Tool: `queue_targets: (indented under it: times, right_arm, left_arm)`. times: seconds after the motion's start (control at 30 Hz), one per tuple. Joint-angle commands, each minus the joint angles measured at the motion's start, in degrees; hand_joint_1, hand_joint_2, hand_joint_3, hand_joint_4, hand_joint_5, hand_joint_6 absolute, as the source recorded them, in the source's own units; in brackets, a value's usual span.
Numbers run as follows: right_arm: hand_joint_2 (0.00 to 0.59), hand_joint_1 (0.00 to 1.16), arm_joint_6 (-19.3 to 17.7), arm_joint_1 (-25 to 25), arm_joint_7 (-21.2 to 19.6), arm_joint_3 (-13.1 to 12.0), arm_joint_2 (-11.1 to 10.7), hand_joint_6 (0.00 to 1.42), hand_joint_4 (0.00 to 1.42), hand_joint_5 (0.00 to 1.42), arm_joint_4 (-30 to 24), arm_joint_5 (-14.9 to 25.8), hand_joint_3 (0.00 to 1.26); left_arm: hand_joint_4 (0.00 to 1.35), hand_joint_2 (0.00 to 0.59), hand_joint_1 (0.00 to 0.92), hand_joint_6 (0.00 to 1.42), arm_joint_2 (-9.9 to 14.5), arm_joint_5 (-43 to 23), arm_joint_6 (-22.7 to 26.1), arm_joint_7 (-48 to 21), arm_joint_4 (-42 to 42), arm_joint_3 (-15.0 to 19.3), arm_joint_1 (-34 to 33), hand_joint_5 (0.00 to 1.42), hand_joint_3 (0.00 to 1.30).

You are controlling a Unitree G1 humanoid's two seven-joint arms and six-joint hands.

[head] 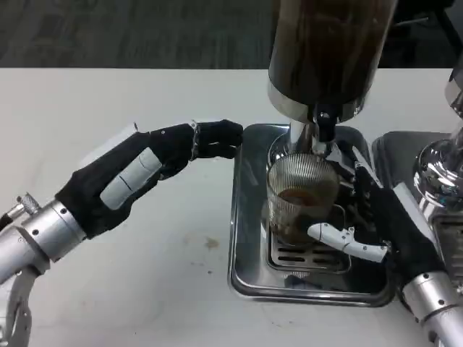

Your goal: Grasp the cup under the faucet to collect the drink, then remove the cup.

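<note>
The cup (300, 199) — a clear ribbed glass with brown liquid low inside it — stands on the slotted grate of a steel drip tray (249, 267), directly beneath the faucet (318, 134) of a tall drink dispenser (329, 50) whose cylinder holds dark liquid; the faucet's outlet sits just above the cup's rim. The right hand (380, 217) reaches in from the lower right and is open around the cup; a white finger (340, 238) curls across the cup's lower front, and darker fingers are at its right side, but the hand does not yet grip the glass while it rests on the grate. The left hand (163, 163) hovers over the white table (145, 289) to the left of the tray; its fingers are open with nothing between them, the dark fingertips bent toward the tray's upper left corner, near it — whether they touch the rim cannot be told. A second steel tray (398, 148) and a shiny chrome fitting (438, 170) stand just beside the first tray at the right edge; a small brownish stain (210, 243) marks the table between the left forearm and the tray.
</note>
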Motion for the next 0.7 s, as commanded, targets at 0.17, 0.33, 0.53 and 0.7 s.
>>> queue_targets:
  times: [0.17, 0.33, 0.53, 0.7]
  right_arm:
    - [0.16, 0.77, 0.1, 3.37, -1.89, 1.21, 0.46, 0.4, 0.18, 0.32, -1.37, -1.67, 0.07]
    - [0.167, 0.77, -0.4, 4.5, -2.51, 1.61, 0.37, 0.41, 0.21, 0.34, -3.1, -2.21, 0.1]
    - [0.169, 0.76, -1.05, 5.53, -3.15, 1.85, 0.29, 0.44, 0.23, 0.34, -4.43, -2.51, 0.14]
    - [0.169, 0.76, -1.22, 5.79, -3.2, 2.07, 0.34, 0.44, 0.24, 0.35, -5.02, -2.32, 0.15]
  left_arm:
    - [0.24, 0.103, 0.0, 0.12, 0.78, 1.02, 0.22, 0.43, 0.2, -0.69, 1.04, 0.24, 0.29]
    - [0.24, 0.104, 0.0, 0.12, 0.74, 1.12, 0.3, 0.4, 0.74, -0.83, 0.78, 0.24, 0.29]
    - [0.25, 0.105, 0.0, 0.13, 0.79, 1.37, 0.35, 0.35, 1.42, -0.9, 0.45, 0.24, 0.29]
    - [0.25, 0.106, 0.0, 0.13, 0.65, 1.71, 0.34, 0.17, 1.8, -0.83, 0.28, 0.24, 0.29]
